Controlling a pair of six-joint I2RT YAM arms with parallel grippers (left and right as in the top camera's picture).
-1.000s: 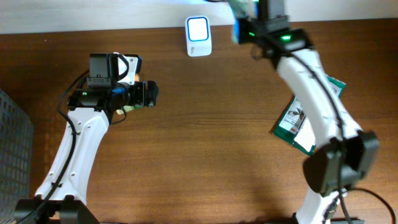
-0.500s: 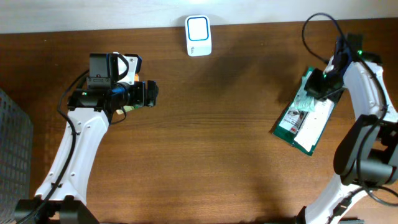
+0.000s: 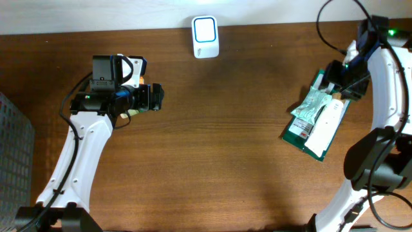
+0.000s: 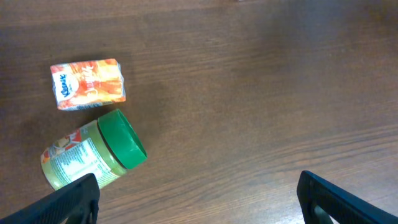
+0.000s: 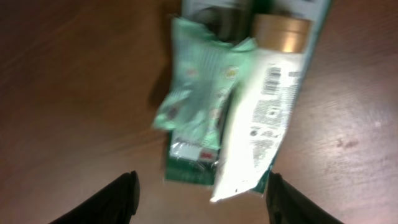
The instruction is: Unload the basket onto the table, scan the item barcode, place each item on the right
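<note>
Overhead, scanner: We are looking down on a brown wooden table (image 3: pixel 225 161). A small white rectangular barcode scanner (image 3: pixel 205 37) is standing at its far edge, well apart from both arms.
Overhead, risk at the pile: We are judging that the right gripper (image 3: pixel 338 82) could pinch two things at once. A crinkled pale green foil packet (image 3: pixel 311 103) is lying partly over a white plastic tube (image 3: pixel 325 121), and both are resting on a flat dark green cardboard box (image 3: pixel 309 145).
Overhead, right arm: It is bending in from the right edge, its wrist pointing down over the far end of the pile.
Overhead, left arm: It is reaching up the left side, with the left gripper (image 3: pixel 153 96) pointing right.
Left wrist, risk: A plastic jar with a green lid (image 4: pixel 93 152) is lying on its side, just beside an orange juice carton (image 4: pixel 87 84). We are judging that a nudge could roll it.
Left wrist, tool: Its dark fingers (image 4: pixel 74 199) are standing wide apart and holding nothing.
Right wrist, risk: The barcode is showing on the tube, right beside the packet's edge. Lifting the loose packet could drag the tube askew.
Right wrist, tool: Its fingers (image 5: pixel 112 196) are standing parted above the pile, with nothing between them.
</note>
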